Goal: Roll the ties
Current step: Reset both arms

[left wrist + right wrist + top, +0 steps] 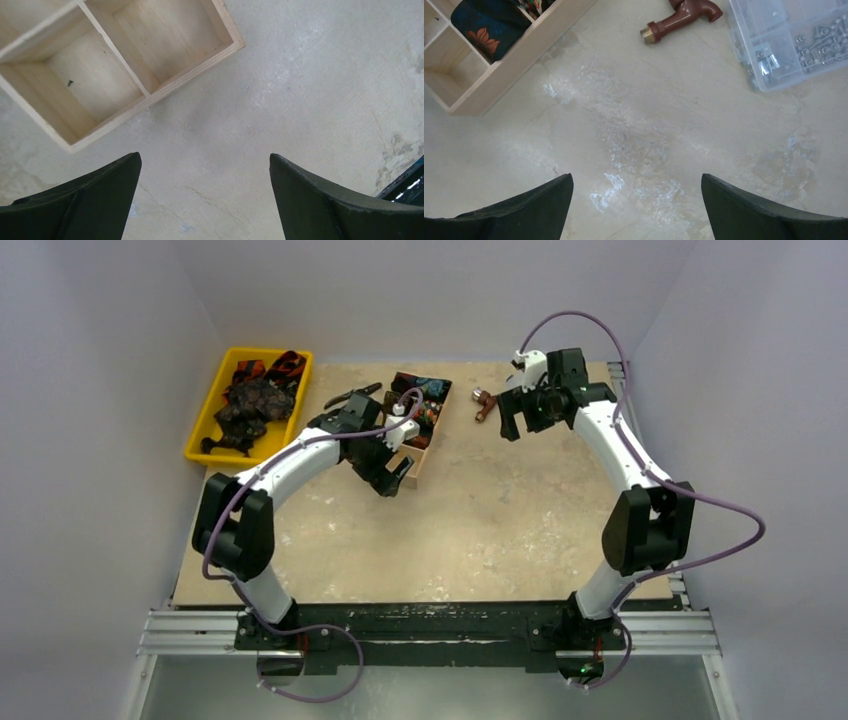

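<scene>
Already rolled: a few ties (481,25) in far compartments of the wooden box (524,55).
Left to roll: loose ties (250,405) heaped in the yellow tray (200,440), left of the box.
Left gripper (205,200): fingers spread, empty, beside the box.
Right gripper (636,205): fingers spread, empty, right of it.

The top external camera looks down from above and behind the arm bases, far enough to take in the whole counter (500,530). Each wrist camera looks steeply down from close above it, past the left fingers (90,205) or the right fingers (524,210). All three views share the wooden compartment box (190,75).
</scene>
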Robot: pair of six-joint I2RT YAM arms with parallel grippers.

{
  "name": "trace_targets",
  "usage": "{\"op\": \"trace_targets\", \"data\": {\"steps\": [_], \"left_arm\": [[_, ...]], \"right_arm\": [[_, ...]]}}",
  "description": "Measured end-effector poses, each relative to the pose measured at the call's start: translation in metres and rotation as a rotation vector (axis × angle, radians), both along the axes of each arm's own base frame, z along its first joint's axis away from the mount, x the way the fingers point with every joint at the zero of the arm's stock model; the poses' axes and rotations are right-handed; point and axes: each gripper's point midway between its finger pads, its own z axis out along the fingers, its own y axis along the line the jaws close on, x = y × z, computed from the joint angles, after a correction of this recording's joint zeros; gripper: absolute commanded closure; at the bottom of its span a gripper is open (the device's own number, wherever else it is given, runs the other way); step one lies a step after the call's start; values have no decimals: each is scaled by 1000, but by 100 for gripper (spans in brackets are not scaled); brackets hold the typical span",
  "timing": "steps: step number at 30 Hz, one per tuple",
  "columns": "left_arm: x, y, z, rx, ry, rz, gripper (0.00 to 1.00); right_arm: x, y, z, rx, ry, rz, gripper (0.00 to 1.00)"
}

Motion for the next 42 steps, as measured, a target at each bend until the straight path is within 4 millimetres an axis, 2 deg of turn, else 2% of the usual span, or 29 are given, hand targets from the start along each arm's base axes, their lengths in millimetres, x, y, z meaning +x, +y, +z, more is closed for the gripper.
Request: {"op": "trace_targets", "data": {"steps": [3,7,9,11,13,18,20,22,26,29,32,33,36,38,40,42], "left_arm": [[-6,5,-23,41,86,49,0],[-8,14,-57,105,185,130,0],[-2,20,-69,126,215,177,0],[12,27,-73,120,218,229,0],[28,33,-68,105,212,271,0],[100,37,-35,29,90,337,0],[118,35,-22,-7,32,328,0],[124,32,-9,-34,-4,309,0],[110,33,21,-80,-47,292,0],[97,47,69,-128,-113,313,0],[83,75,126,-176,-213,353,0],[75,89,148,-193,-256,380,0],[55,126,183,-215,-325,461,0],[41,148,184,-214,-339,521,0],[23,165,166,-190,-303,578,0],[9,170,141,-166,-240,609,0]], "right_arm": [[-7,-1,3,7,-10,-6,2],[-7,0,12,18,-38,-12,2],[-6,0,13,21,-44,-15,2],[-6,0,13,21,-43,-17,2],[-7,-1,12,22,-39,-18,2],[-6,0,11,25,-37,-23,2],[-4,0,9,25,-32,-24,2],[-1,-1,6,26,-27,-29,2],[2,-7,7,29,-32,-43,2],[6,-13,21,59,-85,-65,2],[-1,-22,41,91,-154,-102,2],[-7,-26,51,102,-184,-117,2],[-21,-32,68,124,-239,-128,2],[-33,-32,70,137,-250,-120,2],[-44,-32,61,143,-229,-110,2],[-54,-32,47,139,-197,-108,2]]}}
